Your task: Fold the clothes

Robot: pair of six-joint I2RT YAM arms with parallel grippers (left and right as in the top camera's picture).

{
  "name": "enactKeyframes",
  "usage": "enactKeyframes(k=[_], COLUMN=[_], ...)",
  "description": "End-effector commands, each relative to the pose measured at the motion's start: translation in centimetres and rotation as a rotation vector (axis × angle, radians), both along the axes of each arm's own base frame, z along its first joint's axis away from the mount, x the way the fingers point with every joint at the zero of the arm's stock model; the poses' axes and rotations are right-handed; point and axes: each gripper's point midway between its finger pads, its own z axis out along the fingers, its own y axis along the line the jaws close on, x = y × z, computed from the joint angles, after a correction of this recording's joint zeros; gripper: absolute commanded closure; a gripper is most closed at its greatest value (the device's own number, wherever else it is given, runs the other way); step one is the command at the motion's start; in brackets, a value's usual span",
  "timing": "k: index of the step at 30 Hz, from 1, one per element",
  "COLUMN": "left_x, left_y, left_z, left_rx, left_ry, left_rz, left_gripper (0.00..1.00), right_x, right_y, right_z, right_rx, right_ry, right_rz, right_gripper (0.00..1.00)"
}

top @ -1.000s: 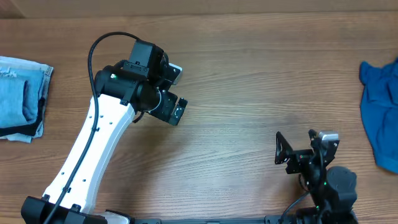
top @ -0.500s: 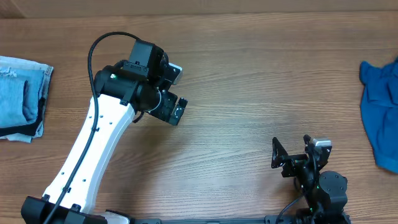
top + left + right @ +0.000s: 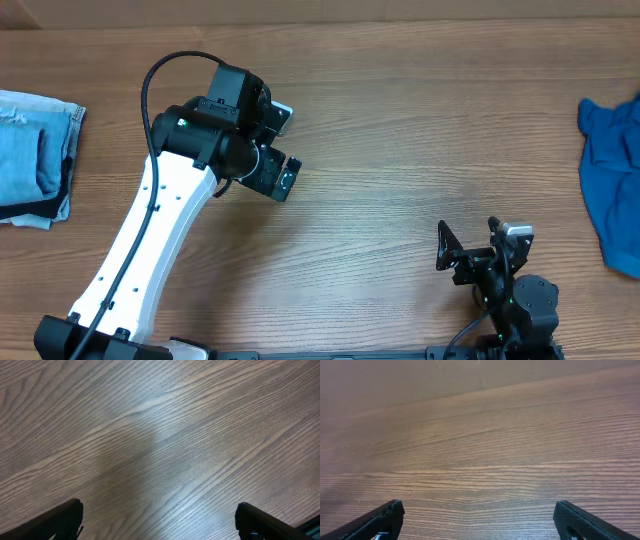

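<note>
Overhead view: a wooden table is being shown with two robot arms reaching in from the near edge. The left tool is being held over bare wood left of centre, its two fingers spread wide with nothing between them, as is being confirmed by the left wrist view, where only wood grain is being seen. The right tool is being held low near the near edge, right of centre, also spread wide and empty; in its wrist view only bare wood is being seen.

The clothes are being kept well apart from both tools. A folded pile of light-blue denim, with a dark layer showing underneath, is lying at the far-left edge of the table. A bright blue garment is lying crumpled at the right edge, partly cut off by the frame.

The task is being judged to stand between garments: one pile appears finished, and the crumpled piece is not yet being handled. The next move is being judged to call for the right tool to be carried right to that garment, pinched on an edge, and drawn to the open middle, where the cloth can be flattened by both tools.
</note>
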Motion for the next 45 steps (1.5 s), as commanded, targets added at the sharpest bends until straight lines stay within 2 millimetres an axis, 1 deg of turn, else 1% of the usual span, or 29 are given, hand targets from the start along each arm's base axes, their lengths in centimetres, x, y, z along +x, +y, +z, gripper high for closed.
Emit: enactKeyframes(k=[1,3,4,6,7,9,10,13,14,16,18,22,24,30,31,34,37,45], left_x=[-0.1,-0.5,-0.6,-0.5,-0.4,0.6,1.4,2.6,2.8,2.8,2.1,-0.2,-1.9,-5.3,-5.9,-6.7,-7.0,-6.7], left_y=[-0.7,-1.4,-1.3,0.1,0.1,-0.4,-0.9,-2.0,-1.9,-0.8,0.7,3.9,5.6,8.2,8.7,9.3,9.3,9.4], left_z=[0.8,0.9,0.9,1.6,2.3,4.2,5.6,8.7,9.5,10.2,10.5,9.6,8.7,6.6,6.0,4.6,3.2,0.2], left_rx=[-0.012,-0.013,0.013,0.126,0.131,0.081,0.039,-0.066,-0.098,-0.142,-0.193,-0.200,-0.182,-0.152,-0.146,-0.155,-0.159,-0.196], left_ry=[-0.024,-0.026,-0.038,-0.111,-0.155,-0.272,-0.372,-0.615,-0.685,-0.781,-0.868,-0.943,-0.971,-1.048,-1.064,-1.071,-1.061,-1.011], left_rz=[-0.033,-0.057,-0.069,-0.054,-0.054,-0.047,-0.049,-0.161,-0.171,-0.148,-0.131,-0.068,-0.023,0.062,0.082,0.121,0.129,0.172], left_gripper=[0.00,0.00,0.00,0.00,0.00,0.00,0.00,0.00,0.00,0.00,0.00,0.00,0.00,0.00,0.00,0.00,0.00,0.00], right_x=[0.0,0.0,0.0,0.0,0.0,0.0,0.0,0.0,0.0,0.0,0.0,0.0,0.0,0.0,0.0,0.0,0.0,0.0], right_y=[-0.1,-0.1,-0.1,-0.1,-0.1,-0.1,-0.1,-0.1,-0.1,-0.1,-0.1,-0.1,-0.1,-0.1,-0.1,-0.1,-0.1,-0.1], right_z=[0.0,0.0,0.0,0.0,0.0,0.0,0.0,0.0,0.0,0.0,0.0,0.0,0.0,0.0,0.0,0.0,0.0,0.0], right_rx=[-0.002,-0.002,-0.002,-0.002,-0.002,-0.002,-0.002,-0.002,-0.002,-0.002,-0.002,-0.002,-0.002,-0.002,-0.002,-0.002,-0.002,-0.002], right_ry=[-0.010,-0.010,-0.010,-0.010,-0.010,-0.010,-0.010,-0.010,-0.010,-0.010,-0.010,-0.010,-0.010,-0.009,-0.009,-0.009,-0.009,-0.009], right_rz=[-0.006,-0.006,-0.006,-0.006,-0.006,-0.006,-0.006,-0.006,-0.006,-0.006,-0.006,-0.006,-0.006,-0.006,-0.006,-0.006,-0.006,-0.006], right_gripper=[0.00,0.00,0.00,0.00,0.00,0.00,0.00,0.00,0.00,0.00,0.00,0.00,0.00,0.00,0.00,0.00,0.00,0.00])
